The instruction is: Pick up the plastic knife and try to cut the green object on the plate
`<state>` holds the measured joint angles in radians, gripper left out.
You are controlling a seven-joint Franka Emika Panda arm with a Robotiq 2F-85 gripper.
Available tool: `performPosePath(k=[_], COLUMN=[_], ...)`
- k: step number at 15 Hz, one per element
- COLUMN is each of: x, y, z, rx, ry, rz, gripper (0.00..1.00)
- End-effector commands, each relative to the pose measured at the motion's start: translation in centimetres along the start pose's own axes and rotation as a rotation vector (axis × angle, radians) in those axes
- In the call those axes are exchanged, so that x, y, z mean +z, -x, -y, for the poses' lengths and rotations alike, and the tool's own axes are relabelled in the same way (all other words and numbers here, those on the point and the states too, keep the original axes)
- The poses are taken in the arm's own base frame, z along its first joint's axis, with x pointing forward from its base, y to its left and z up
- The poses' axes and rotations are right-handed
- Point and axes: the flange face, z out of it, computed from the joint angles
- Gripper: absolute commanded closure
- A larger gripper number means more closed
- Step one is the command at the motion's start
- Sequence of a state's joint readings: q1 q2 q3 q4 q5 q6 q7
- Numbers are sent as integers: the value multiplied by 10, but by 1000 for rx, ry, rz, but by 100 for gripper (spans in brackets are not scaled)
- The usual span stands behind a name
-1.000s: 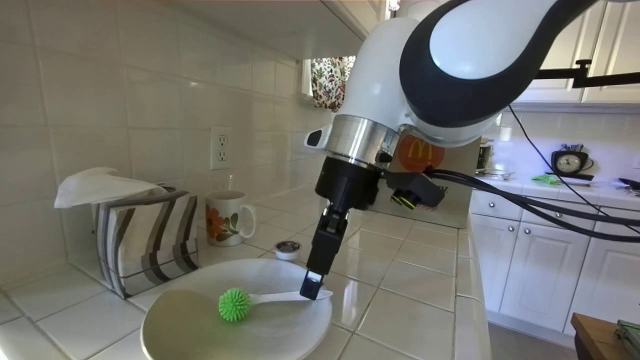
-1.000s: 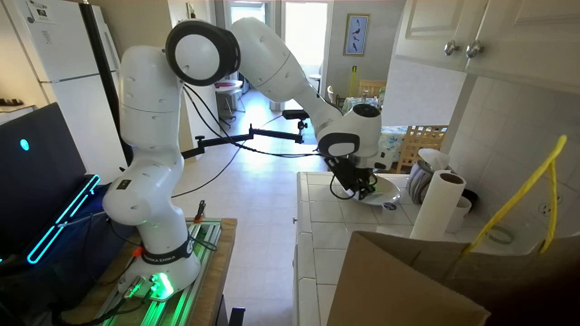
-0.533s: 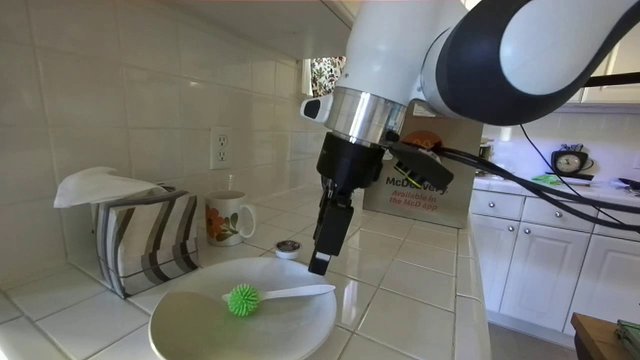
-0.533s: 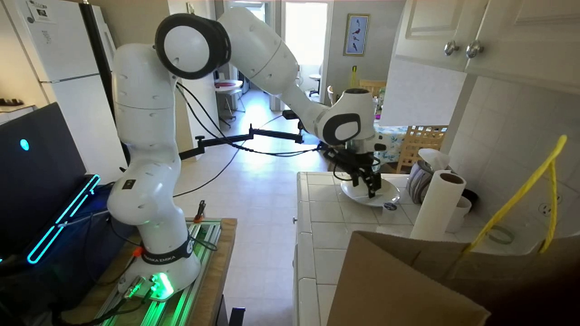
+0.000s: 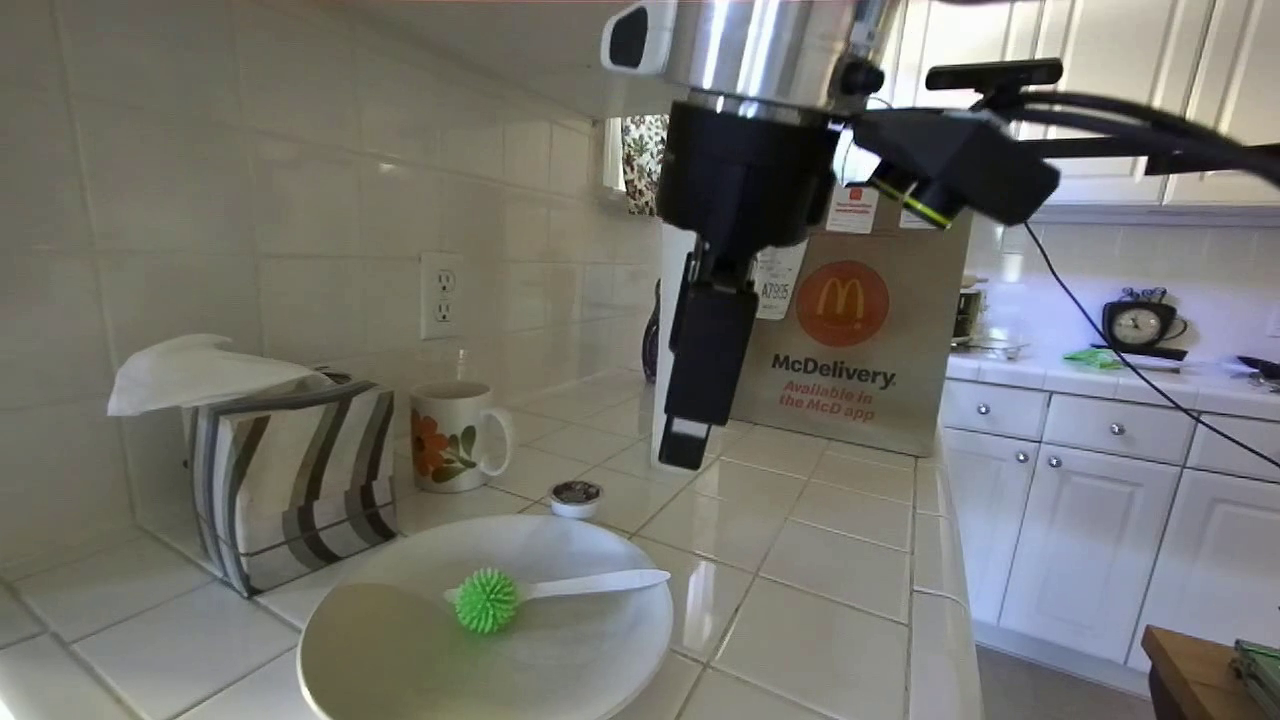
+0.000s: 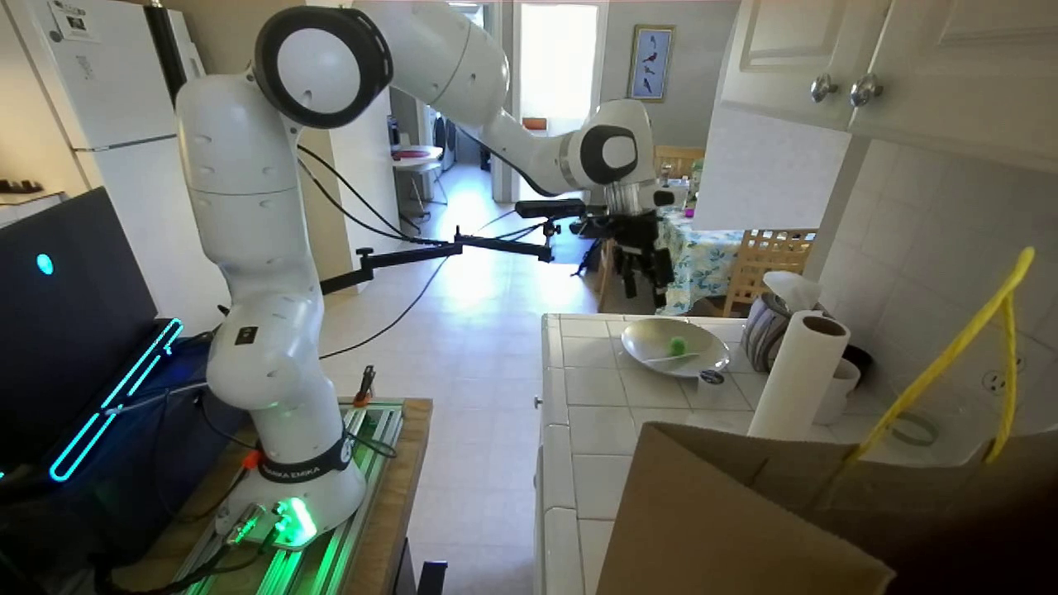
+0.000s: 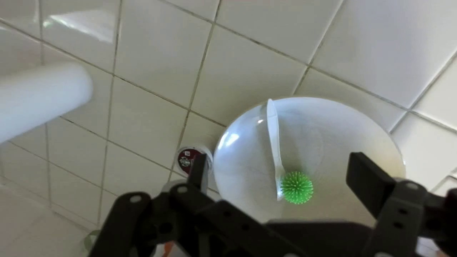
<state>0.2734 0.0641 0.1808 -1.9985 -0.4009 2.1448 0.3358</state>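
Note:
The plastic knife (image 7: pixel 274 132) lies in the plate (image 7: pixel 246 185), its thin handle end resting against the rim. Touching or right beside its other end sits the green object (image 7: pixel 297 187), a spiky ball, in the wrist view. An exterior view shows the same white knife (image 5: pixel 600 582) running from the green ball (image 5: pixel 487 601) to the edge of the plate (image 5: pixel 400 680). My gripper (image 7: pixel 280 167) is open, its fingers wide apart with nothing held. It hangs well above the counter, the fingertips (image 5: pixel 683 450) higher than the plate and toward its far side.
Near the plate are a small coffee pod (image 5: pixel 575 498), a flowered mug (image 5: pixel 455 437) and a striped napkin holder. A paper towel roll (image 6: pixel 798 376) stands upright on the counter. The McDelivery bag (image 5: pixel 840 370) stands behind my gripper in an exterior view.
My gripper has opened and let go of the knife, then risen well above the plate. The knife, ball and plate shifted slightly, then stayed put.

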Motion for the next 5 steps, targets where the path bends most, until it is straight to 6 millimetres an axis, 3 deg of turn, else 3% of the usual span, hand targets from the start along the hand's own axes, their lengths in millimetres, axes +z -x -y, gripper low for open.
performPosePath(k=[1,2,5], x=[-37,-22,-36], y=[3,2,3], z=[-2,2,-1], rx=[103,54,87], ry=[83,39,53], rz=[40,31,39], gripper=[0,0,0])
